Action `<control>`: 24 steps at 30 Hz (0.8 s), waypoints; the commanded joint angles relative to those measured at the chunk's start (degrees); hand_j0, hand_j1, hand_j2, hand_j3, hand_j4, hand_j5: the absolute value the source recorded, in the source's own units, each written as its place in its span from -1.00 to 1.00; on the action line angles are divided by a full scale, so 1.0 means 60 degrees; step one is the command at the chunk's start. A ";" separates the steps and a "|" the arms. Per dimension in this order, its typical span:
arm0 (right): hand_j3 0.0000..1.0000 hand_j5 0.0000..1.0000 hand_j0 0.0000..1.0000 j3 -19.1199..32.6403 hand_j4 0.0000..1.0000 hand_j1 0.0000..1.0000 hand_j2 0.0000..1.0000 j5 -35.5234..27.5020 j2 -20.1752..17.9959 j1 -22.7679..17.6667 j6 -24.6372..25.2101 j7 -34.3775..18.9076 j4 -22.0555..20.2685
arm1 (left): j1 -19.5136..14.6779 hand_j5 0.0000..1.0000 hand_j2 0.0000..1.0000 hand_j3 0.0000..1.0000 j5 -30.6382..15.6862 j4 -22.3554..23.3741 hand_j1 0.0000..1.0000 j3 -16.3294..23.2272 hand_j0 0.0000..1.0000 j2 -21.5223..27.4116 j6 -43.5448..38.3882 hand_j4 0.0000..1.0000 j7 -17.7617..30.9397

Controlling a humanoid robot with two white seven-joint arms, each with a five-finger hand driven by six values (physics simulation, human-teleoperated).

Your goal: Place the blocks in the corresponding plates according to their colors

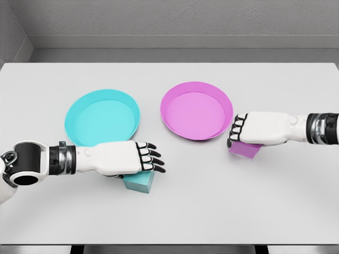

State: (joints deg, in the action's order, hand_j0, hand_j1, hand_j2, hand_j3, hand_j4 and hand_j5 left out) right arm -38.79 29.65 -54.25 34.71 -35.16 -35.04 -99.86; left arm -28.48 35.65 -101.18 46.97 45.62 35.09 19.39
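- Our left hand [124, 159] covers the small cyan cube block [140, 181], at the round cyan plate's [71, 114] five o'clock; fingers extended, grasp unclear.
- Our right hand [259, 128] curls over the small magenta cube block [244, 149], at the round magenta plate's [168, 100] four o'clock.

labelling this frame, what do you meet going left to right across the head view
left hand over the cyan block → cyan plate is above them, order unclear → pink plate → right hand over the pink block
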 commanded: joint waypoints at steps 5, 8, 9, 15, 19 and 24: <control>0.13 0.13 0.13 0.0328 0.13 0.13 0.13 -0.0107 0.0034 0.0162 0.0027 0.0007 0.0002 | -0.0015 0.41 0.41 0.41 -0.0067 -0.0041 0.41 0.0008 0.41 0.0014 -0.0014 0.41 -0.0008; 0.14 0.14 0.14 0.0313 0.14 0.14 0.14 -0.0092 0.0180 0.0176 0.0045 0.0007 0.0017 | 0.0000 0.35 0.35 0.35 -0.0067 -0.0041 0.35 0.0052 0.35 0.0014 -0.0014 0.35 -0.0038; 0.14 0.14 0.14 0.0313 0.14 0.14 0.14 -0.0078 0.0327 0.0220 0.0205 0.0007 0.0032 | -0.0015 0.28 0.28 0.28 -0.0052 -0.0041 0.28 0.0081 0.28 0.0014 -0.0014 0.28 -0.0038; 0.14 0.14 0.14 0.0284 0.14 0.14 0.14 -0.0092 0.0634 0.0396 0.1451 0.0007 0.0002 | -0.0015 0.09 0.09 0.09 -0.0067 -0.0041 0.09 0.0081 0.09 0.0044 -0.0014 0.09 -0.0067; 0.13 0.13 0.13 0.0225 0.13 0.13 0.13 -0.0092 0.0825 0.0557 0.2183 0.0007 0.0002 | -0.0219 0.08 0.08 0.08 -0.0126 -0.0027 0.08 0.0052 0.08 0.0131 -0.0014 0.08 -0.0067; 0.13 0.13 0.13 0.0196 0.13 0.13 0.13 -0.0092 0.0942 0.0630 0.3048 0.0007 0.0002 | -0.0278 -0.14 -0.14 -0.14 -0.0140 -0.0027 -0.14 0.0037 -0.14 0.0234 -0.0014 -0.14 -0.0082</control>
State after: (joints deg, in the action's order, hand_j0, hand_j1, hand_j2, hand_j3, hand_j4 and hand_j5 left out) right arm -37.56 29.28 -48.92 38.50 -19.33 -35.01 -99.84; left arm -30.23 35.22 -101.34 47.28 46.72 35.09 18.98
